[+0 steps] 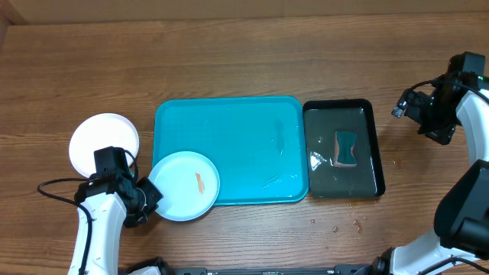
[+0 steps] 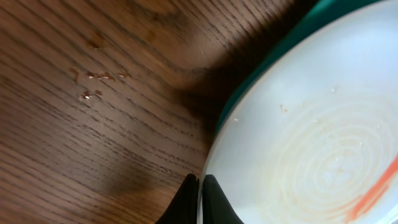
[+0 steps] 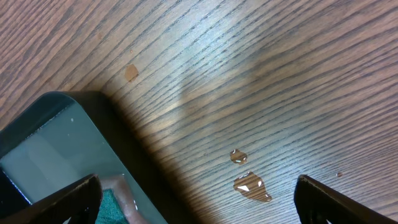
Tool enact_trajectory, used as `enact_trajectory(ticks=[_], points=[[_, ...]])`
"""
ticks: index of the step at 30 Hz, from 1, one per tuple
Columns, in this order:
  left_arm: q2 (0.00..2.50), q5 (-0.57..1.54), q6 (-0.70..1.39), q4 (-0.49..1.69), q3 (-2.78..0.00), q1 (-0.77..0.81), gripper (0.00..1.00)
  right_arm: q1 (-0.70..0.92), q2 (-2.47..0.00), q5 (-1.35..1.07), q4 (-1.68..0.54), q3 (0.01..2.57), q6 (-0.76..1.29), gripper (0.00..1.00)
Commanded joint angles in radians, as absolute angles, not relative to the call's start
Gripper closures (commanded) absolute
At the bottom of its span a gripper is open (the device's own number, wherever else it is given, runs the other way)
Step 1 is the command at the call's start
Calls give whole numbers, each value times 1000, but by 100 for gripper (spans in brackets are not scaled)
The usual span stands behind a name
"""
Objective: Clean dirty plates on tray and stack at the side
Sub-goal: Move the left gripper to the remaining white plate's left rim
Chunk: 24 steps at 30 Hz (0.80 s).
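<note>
The turquoise tray lies mid-table. A pale blue plate with a red-orange smear overlaps the tray's near left corner. My left gripper is shut on that plate's left rim. In the left wrist view its fingers pinch the rim of the plate, with the tray's edge behind. A white plate sits on the table left of the tray. The yellow-green plate is out of view. My right gripper is open and empty, right of the black tray.
A black tray holding water and a teal-and-brown sponge lies right of the turquoise tray. The right wrist view shows its corner, the open fingers and water drops on the wood.
</note>
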<state>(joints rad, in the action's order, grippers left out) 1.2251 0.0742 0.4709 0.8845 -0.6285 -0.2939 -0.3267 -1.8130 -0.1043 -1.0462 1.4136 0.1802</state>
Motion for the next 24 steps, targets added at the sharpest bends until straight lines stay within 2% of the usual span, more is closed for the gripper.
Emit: enact_trajectory(ticks=[1,7,12,19,24], points=[[1229,119,479,869,-618,-291,96,-330,-1802,-106,-1041,1427,183,0],[1229,256,479,855,-653,-290,96,-330,-1802,-106,-1041,1427,183,0],[1229,262,479,868,-730,-238,96,-330,-1802,-106,-1041,1427,183,0],[1264,199,579,916,-890,-42,96,-330,-1802,-106,-1041,1427,183,0],[1353,199,684,870,-932,96,96,-330,-1802,-106,-1041,1427,183,0]])
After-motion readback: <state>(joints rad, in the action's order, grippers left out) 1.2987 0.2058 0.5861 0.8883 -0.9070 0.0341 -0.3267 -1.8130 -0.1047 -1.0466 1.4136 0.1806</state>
